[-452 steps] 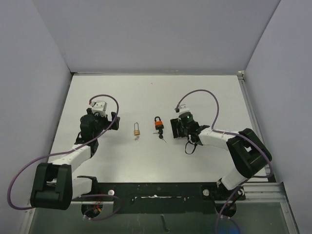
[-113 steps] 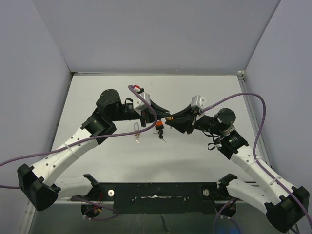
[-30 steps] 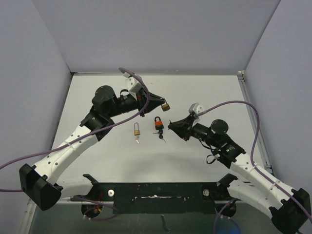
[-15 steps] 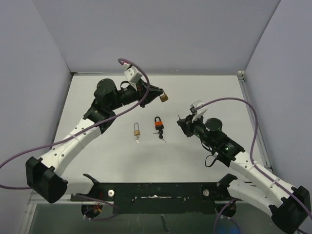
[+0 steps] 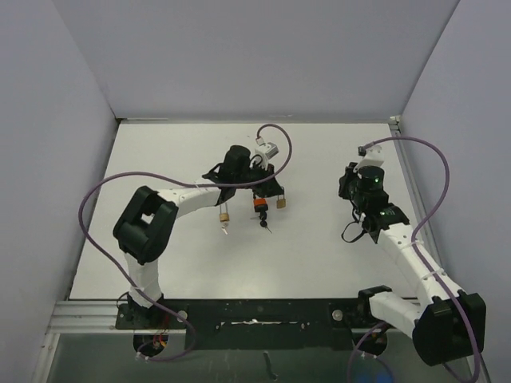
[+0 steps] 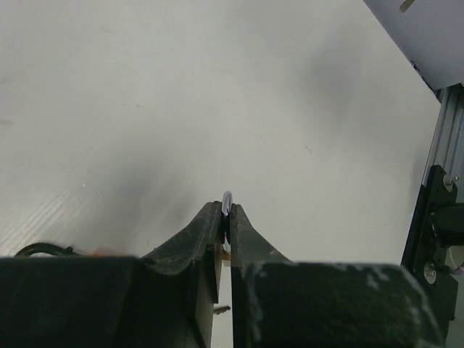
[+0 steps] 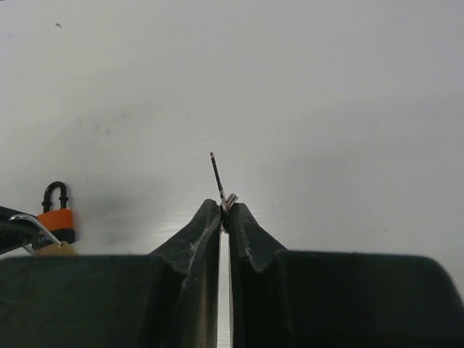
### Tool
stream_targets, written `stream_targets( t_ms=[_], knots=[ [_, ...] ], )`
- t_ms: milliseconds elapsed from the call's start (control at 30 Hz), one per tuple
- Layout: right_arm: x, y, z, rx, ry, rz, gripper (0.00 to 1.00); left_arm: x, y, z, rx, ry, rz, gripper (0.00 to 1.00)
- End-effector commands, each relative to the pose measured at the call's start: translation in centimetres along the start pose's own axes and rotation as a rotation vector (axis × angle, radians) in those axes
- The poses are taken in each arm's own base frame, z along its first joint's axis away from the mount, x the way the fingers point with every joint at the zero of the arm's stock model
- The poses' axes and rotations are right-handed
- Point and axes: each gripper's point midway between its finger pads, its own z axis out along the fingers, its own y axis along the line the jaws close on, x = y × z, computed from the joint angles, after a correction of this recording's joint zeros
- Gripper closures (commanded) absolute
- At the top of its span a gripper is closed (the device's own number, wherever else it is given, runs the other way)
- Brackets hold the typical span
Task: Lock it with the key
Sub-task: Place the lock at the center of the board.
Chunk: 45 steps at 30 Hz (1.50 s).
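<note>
Arms have swung apart: my left claw (image 6: pixel 226 212) grips the brass padlock (image 5: pixel 280 203) by its shackle, right claw (image 7: pixel 225 211) pinches the key (image 7: pixel 216 174), leaving the lock body free for insertion.

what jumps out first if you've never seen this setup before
The left hand pinches a brass padlock by its shackle mid-scene, right beside an orange padlock. Off to the right, the right hand grips a small key, well apart from them.
</note>
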Motion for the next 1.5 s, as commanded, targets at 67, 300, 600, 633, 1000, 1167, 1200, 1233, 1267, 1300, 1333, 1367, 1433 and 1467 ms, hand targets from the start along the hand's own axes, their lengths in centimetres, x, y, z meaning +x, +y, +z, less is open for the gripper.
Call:
stream_targets(
  t_ms=[67,300,600,633,1000,1167,1200,1233,1267,1300,1333,1367,1433,1467],
  knots=[
    [2.2,0.0,1.8,-0.064,0.082,0.094,1.00,-4.2,-1.0,3.5,0.116,-0.110,0.025,1.00],
    [5.4,0.1,3.9,-0.076,0.183,0.084,1.00,-4.3,-0.9,6.4,0.221,-0.124,0.005,1.00],
    [8.4,0.4,6.5,-0.083,0.276,0.082,1.00,-1.7,0.1,9.9,0.290,-0.046,-0.111,1.00],
    [8.6,0.5,6.7,-0.088,0.280,0.082,1.00,-1.2,0.2,10.2,0.285,-0.030,-0.119,1.00],
    [10.5,1.7,8.4,-0.145,0.344,0.079,1.00,2.1,1.6,11.8,0.254,0.073,-0.167,1.00],
    [11.6,1.9,9.1,-0.154,0.372,0.072,1.00,2.4,2.0,12.0,0.246,0.080,-0.173,0.99],
    [11.7,1.9,9.3,-0.155,0.375,0.072,1.00,2.5,2.0,12.0,0.245,0.080,-0.171,0.95],
    [11.9,1.9,9.4,-0.155,0.379,0.071,1.00,2.5,2.0,12.1,0.245,0.080,-0.169,0.90],
    [12.0,1.9,9.5,-0.155,0.383,0.071,1.00,2.5,2.0,12.1,0.244,0.078,-0.167,0.82],
    [12.1,2.0,9.6,-0.156,0.386,0.068,1.00,2.4,2.1,12.1,0.242,0.075,-0.166,0.79],
    [12.2,2.0,9.7,-0.156,0.389,0.066,1.00,2.3,2.2,12.1,0.241,0.070,-0.163,0.76],
    [12.2,2.1,9.7,-0.156,0.389,0.064,1.00,2.3,2.2,12.1,0.240,0.068,-0.161,0.75],
    [12.3,2.1,9.7,-0.155,0.389,0.059,1.00,2.0,2.4,12.2,0.235,0.059,-0.158,0.71],
    [12.3,2.1,9.7,-0.155,0.390,0.056,1.00,1.9,2.4,12.1,0.235,0.056,-0.157,0.69]
  ],
)
